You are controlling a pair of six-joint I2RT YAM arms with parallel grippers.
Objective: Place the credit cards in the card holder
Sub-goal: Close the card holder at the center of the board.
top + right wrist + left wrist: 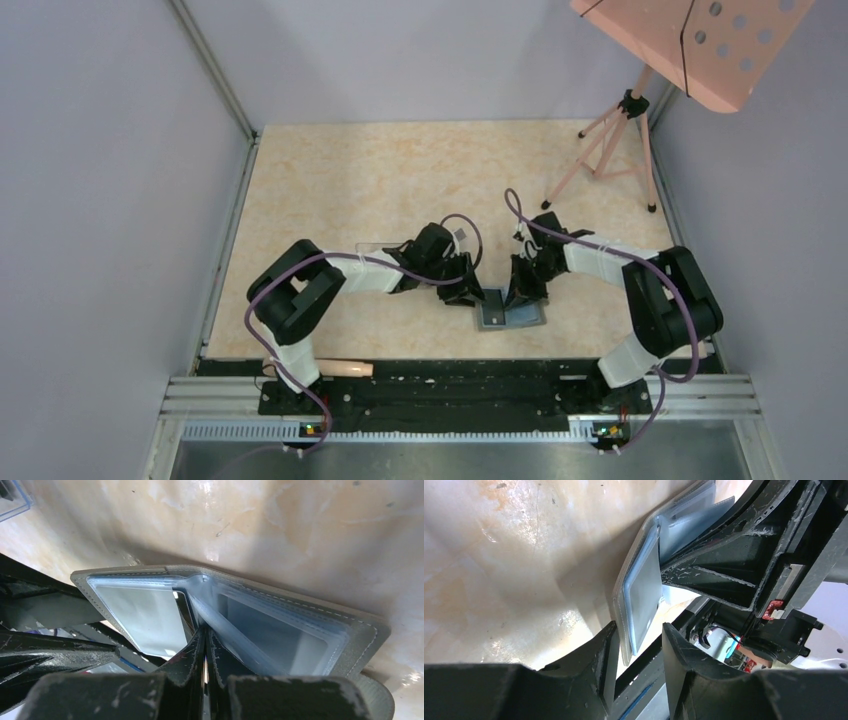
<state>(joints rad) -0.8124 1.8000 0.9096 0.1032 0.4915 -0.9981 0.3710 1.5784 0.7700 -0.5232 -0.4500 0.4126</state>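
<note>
Well, there is one card holder [515, 318], lying open near the table's [350, 170] near edge, between the two grippers. The left gripper's [640, 627] jaws stand apart on either side of the holder's raised left flap, which leans on one finger with a gap to the other. The right gripper [205, 632] is pressed together, its tips in the fold among the clear sleeves. I can count no credit cards for sure: one small dark patch [491, 319] on the holder's left half may be one. One clear box [378, 247] sits just beyond the left arm. One tripod [607, 150] stands far right under one pink board [690, 45]. From above, both grippers hide part of the holder.
</note>
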